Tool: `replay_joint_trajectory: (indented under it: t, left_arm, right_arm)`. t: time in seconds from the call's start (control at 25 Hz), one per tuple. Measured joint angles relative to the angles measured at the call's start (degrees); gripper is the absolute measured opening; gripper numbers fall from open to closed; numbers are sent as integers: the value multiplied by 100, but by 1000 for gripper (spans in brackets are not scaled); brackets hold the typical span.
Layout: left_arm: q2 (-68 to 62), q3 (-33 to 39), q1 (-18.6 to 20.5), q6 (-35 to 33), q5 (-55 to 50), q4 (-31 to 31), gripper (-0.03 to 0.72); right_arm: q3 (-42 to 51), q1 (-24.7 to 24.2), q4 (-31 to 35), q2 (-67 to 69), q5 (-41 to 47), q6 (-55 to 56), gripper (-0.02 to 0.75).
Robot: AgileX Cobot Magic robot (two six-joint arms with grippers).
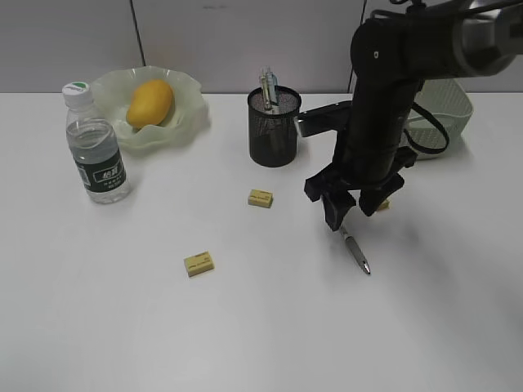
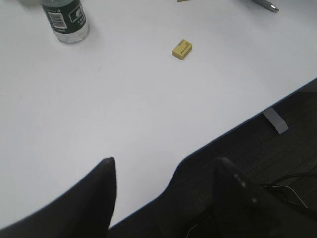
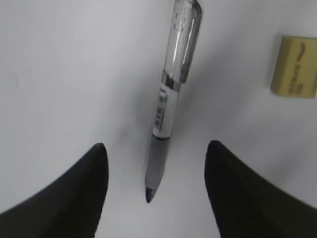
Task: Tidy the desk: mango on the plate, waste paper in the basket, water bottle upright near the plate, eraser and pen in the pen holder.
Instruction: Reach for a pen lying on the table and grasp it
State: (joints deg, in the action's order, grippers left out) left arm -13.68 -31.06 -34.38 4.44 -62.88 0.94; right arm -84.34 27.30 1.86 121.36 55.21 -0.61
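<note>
The right gripper [image 3: 153,163] hung low over the pen [image 3: 168,104] with its jaws spread wide to either side and nothing held, while the left gripper [image 2: 163,193] waited by the desk [image 1: 98,327] edge, equally wide apart and empty. If it closed off-centre, the slim, round pen lying flat on the desk could roll or skid towards the eraser [image 3: 294,65] just beside it, or be caught by its tip and droop on the way to the pen holder [image 1: 274,126]. In the exterior view the arm hid one end of the pen, all but a corner of that eraser, and part of the basket [image 1: 445,110], so I could not tell whether the waste paper was in there.
</note>
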Motion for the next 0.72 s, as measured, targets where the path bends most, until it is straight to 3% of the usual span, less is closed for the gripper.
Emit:
replay_joint_trajectory:
  t: [0.16, 0.48, 0.72]
  left_arm:
    - [0, 0, 0, 0, 0, -20, 459]
    - [0, 0, 0, 0, 0, -21, 446]
    - [0, 0, 0, 0, 0, -21, 445]
  right_arm:
    - [-206, 0, 1, 317, -30, 1, 480]
    - [-251, 0, 16, 704, -115, 61, 359]
    - [-281, 0, 4, 722, -235, 61, 152]
